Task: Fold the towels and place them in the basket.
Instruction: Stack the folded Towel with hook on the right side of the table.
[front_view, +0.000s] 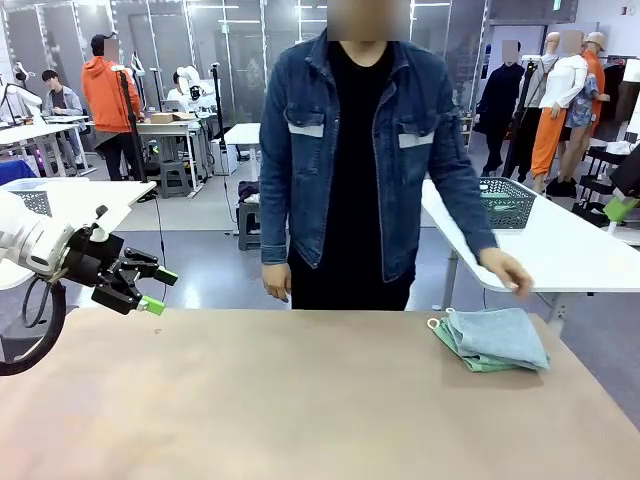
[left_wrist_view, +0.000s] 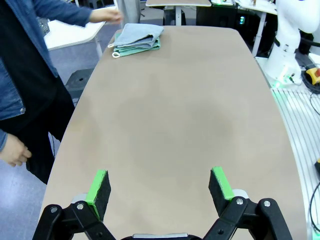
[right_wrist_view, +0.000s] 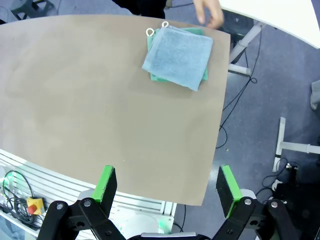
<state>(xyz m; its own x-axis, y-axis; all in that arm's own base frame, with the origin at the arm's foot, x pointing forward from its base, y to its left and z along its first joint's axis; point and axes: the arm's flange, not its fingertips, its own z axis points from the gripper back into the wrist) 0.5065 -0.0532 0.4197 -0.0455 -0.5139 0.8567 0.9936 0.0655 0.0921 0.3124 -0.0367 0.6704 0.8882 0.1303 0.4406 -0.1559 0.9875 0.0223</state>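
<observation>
Grey-blue towel (front_view: 500, 335) stacked on mint towel (front_view: 452, 343), far right table corner, folded. Basket (front_view: 507, 201) on neighbouring table, unfilled. Left gripper (front_view: 150, 289), right gripper (right_wrist_view: 165, 186) spread, empty.

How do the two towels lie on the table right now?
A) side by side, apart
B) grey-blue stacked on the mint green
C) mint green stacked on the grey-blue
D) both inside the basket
B: the grey-blue towel lies folded on top, with the mint green towel peeking out beneath it.

Front cam faces person across table (front_view: 300, 400); both wrist cams high, sharing towels (left_wrist_view: 137, 40).
</observation>
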